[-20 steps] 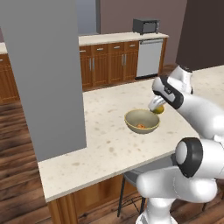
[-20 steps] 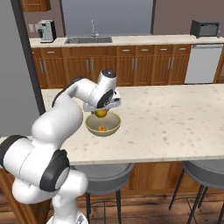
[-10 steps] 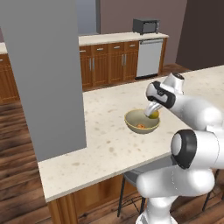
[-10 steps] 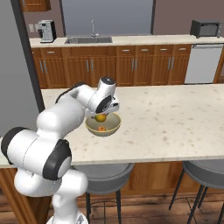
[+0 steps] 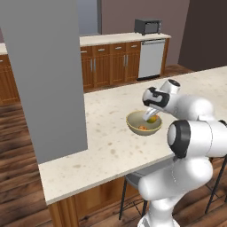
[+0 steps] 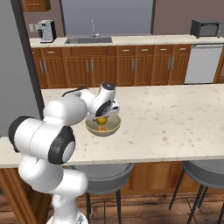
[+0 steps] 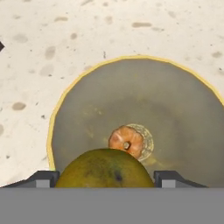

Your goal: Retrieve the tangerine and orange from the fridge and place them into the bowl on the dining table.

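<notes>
The beige bowl [image 5: 133,119] [image 6: 114,124] [image 7: 54,118] stands on the cream speckled dining table [image 5: 102,137] [image 6: 175,118]. A small tangerine [image 7: 127,141] [image 5: 142,128] [image 6: 101,129] lies at its bottom. My gripper [image 7: 105,177] [image 5: 150,116] [image 6: 102,117] hangs just over the bowl's inside, shut on a larger yellow-green orange [image 7: 105,168] [image 5: 153,119] [image 6: 101,120]; a dark fingertip [image 7: 41,178] shows on either side of the fruit. The grey fridge [image 5: 44,80] [image 6: 17,65] rises at the table's left end.
Stools [image 6: 205,173] [image 5: 133,179] stand under the table's near edge. Wooden cabinets line the back wall with a dishwasher [image 5: 151,58] [image 6: 200,63], a microwave [image 5: 148,26] [image 6: 205,29], a sink [image 6: 89,39] and a coffee machine [image 6: 46,30].
The hand has come down and in towards the bowl with the orange still in it. The tangerine and the bowl have stayed put.
</notes>
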